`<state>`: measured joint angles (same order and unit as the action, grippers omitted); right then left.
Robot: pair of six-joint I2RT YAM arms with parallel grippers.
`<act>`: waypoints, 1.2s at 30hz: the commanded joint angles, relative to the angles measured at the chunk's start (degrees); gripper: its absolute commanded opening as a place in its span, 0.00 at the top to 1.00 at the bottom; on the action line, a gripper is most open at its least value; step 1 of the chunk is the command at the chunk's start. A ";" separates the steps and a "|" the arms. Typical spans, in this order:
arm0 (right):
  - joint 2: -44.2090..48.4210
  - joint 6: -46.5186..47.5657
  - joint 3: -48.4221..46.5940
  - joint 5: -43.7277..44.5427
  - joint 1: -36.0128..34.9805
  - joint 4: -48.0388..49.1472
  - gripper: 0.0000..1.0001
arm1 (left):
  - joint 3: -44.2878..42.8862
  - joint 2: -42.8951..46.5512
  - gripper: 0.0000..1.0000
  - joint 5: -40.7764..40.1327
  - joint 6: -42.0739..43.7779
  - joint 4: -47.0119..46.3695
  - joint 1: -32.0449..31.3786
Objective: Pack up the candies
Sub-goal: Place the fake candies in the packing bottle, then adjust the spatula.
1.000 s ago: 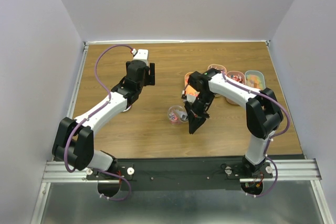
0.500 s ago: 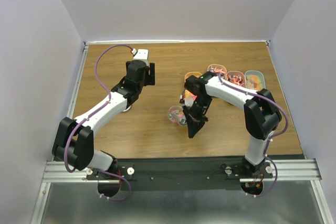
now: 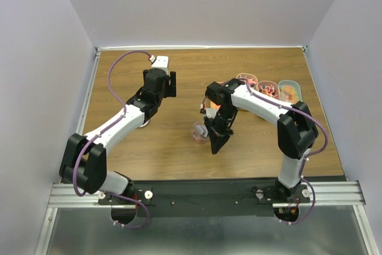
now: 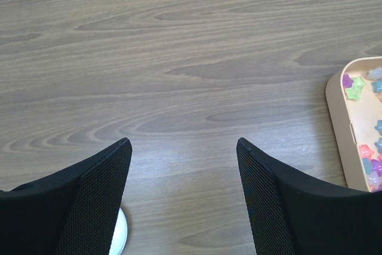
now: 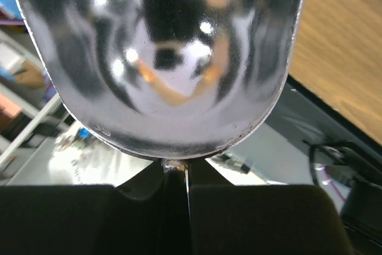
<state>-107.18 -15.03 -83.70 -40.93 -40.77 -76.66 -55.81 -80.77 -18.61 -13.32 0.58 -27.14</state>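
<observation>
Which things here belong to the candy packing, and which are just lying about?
Part of the job:
tiny multicoloured candies; oblong pastel trays holding them; small clear cup; shiny metal scoop, clamped in the right gripper.

Lying about:
white round disc, purpose unclear; left gripper, open, holding nothing.

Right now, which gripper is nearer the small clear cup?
Right. The right gripper sits right beside the clear cup; the left gripper hovers well away, farther back and left.

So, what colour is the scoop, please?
The metal scoop is shiny silver, best in right wrist view.
</observation>
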 commanded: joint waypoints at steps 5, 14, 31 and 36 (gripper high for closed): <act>6.88 2.19 -0.41 13.49 -0.10 -1.30 0.99 | -1.41 0.88 0.21 1.82 -1.09 1.27 -0.29; 17.00 3.60 2.93 33.97 -0.45 13.18 0.99 | -5.27 4.04 0.21 13.66 -4.34 5.57 -0.29; 32.20 9.93 15.84 49.27 -0.89 36.84 0.99 | -13.79 -1.58 0.22 41.45 -17.09 4.25 -0.29; 34.75 11.07 21.11 49.02 -0.97 40.97 0.99 | -15.82 -3.86 0.29 45.06 -18.49 3.90 -0.29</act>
<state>-74.98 -5.93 -66.65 5.85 -41.25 -42.50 -69.01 -82.56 20.29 -29.74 4.49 -27.14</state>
